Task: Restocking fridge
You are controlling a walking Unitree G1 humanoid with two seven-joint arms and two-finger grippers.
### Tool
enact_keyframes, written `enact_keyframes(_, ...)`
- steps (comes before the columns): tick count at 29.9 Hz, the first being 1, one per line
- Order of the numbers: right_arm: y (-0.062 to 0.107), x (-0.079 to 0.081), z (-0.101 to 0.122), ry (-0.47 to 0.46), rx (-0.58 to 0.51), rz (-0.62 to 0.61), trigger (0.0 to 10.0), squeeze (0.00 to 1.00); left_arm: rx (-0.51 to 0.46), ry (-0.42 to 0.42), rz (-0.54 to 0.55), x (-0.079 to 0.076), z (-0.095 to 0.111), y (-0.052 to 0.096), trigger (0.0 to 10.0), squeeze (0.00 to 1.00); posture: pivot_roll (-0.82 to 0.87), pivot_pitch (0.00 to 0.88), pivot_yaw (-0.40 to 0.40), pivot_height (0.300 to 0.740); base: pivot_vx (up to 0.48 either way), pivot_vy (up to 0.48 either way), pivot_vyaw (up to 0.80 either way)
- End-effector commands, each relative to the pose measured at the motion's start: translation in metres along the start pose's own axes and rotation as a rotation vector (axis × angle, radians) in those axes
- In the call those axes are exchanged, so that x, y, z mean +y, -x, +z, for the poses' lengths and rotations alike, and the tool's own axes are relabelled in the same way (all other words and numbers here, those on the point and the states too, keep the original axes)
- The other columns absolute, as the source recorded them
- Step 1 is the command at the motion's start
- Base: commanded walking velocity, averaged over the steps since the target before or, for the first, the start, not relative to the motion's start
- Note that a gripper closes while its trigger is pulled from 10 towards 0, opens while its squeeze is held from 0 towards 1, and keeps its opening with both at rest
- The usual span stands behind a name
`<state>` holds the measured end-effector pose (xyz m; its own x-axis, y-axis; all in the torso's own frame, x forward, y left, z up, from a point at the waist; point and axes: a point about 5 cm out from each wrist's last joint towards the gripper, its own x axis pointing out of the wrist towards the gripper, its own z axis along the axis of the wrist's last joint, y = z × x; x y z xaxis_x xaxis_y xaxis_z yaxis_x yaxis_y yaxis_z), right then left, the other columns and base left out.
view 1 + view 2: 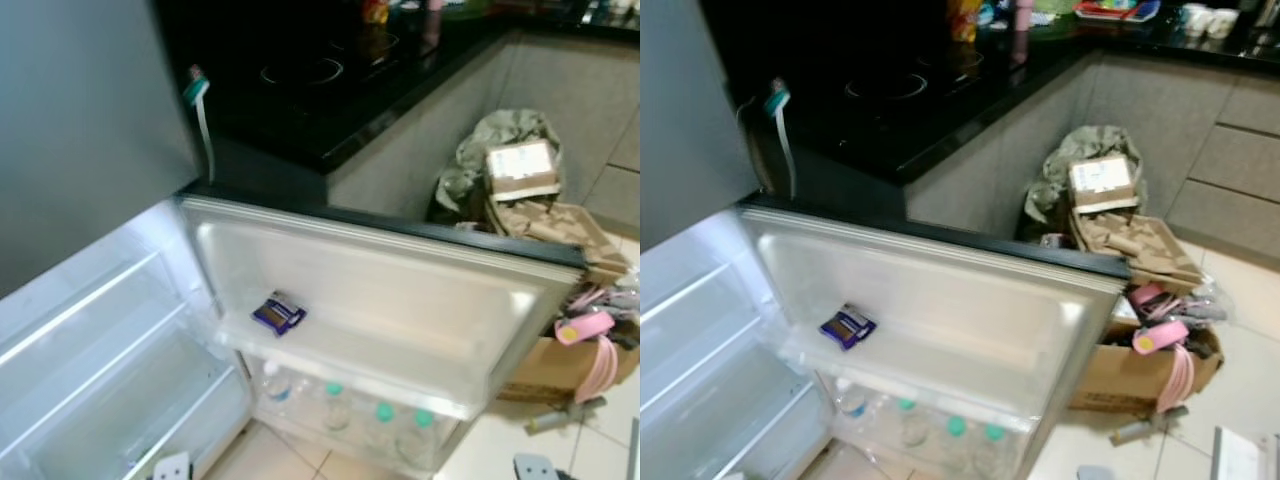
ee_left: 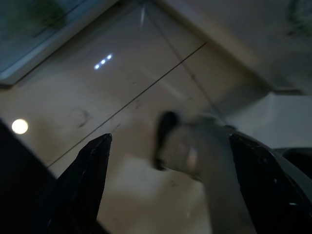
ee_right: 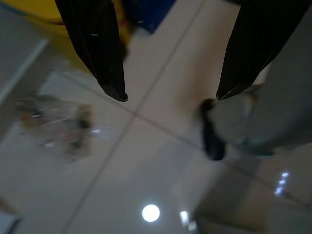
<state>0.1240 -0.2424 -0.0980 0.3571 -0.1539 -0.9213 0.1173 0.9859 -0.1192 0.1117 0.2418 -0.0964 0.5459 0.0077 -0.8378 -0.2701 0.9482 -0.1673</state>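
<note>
The fridge stands open before me, its door (image 1: 400,290) swung out to the right. A small purple packet (image 1: 279,313) lies on the door's upper shelf. Several clear bottles with teal caps (image 1: 384,420) stand in the door's lower shelf. The white inner shelves (image 1: 90,340) of the fridge are lit at the left. My left gripper (image 2: 168,141) hangs open over the tiled floor. My right gripper (image 3: 170,95) also hangs open over the floor, with nothing between its fingers.
A black counter with a hob (image 1: 300,75) runs behind the fridge door. A cardboard box (image 1: 1130,375) with pink items, flattened cardboard (image 1: 1135,245) and a stuffed bag (image 1: 1080,160) sit on the floor at the right. A teal strap (image 1: 200,110) hangs by the fridge's upper door.
</note>
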Motion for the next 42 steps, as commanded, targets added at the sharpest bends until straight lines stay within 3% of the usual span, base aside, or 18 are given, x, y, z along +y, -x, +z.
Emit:
enact_keyframes(1,-0.0003,0.0055,-0.0026,-0.014,0.005,0.014,10.0,0.00,0.004,0.005,0.018,0.0038,-0.0019,0.0016,10.0,0.00,-0.04,0.000,-0.006,0.740,0.000,0.000,0.00)
enact_keyframes(8,-0.0004,0.0053,-0.0018,-0.015,0.004,0.014,10.0,0.00,0.007,0.011,0.057,0.0070,-0.0009,0.0017,10.0,0.00,-0.04,0.000,-0.005,0.740,0.000,0.000,0.00)
enact_keyframes(30,-0.0003,0.0052,-0.0030,-0.018,0.006,0.017,10.0,0.00,0.014,0.008,0.009,0.0036,-0.0033,0.0018,10.0,0.00,-0.04,0.000,-0.005,0.740,-0.078,0.000,0.00)
enact_keyframes(42,-0.0005,0.0066,-0.0018,-0.017,0.004,0.023,10.0,0.00,0.017,0.030,0.022,0.0041,-0.0051,0.0021,10.0,0.00,-0.04,0.000,-0.006,0.740,0.000,-0.321,0.00)
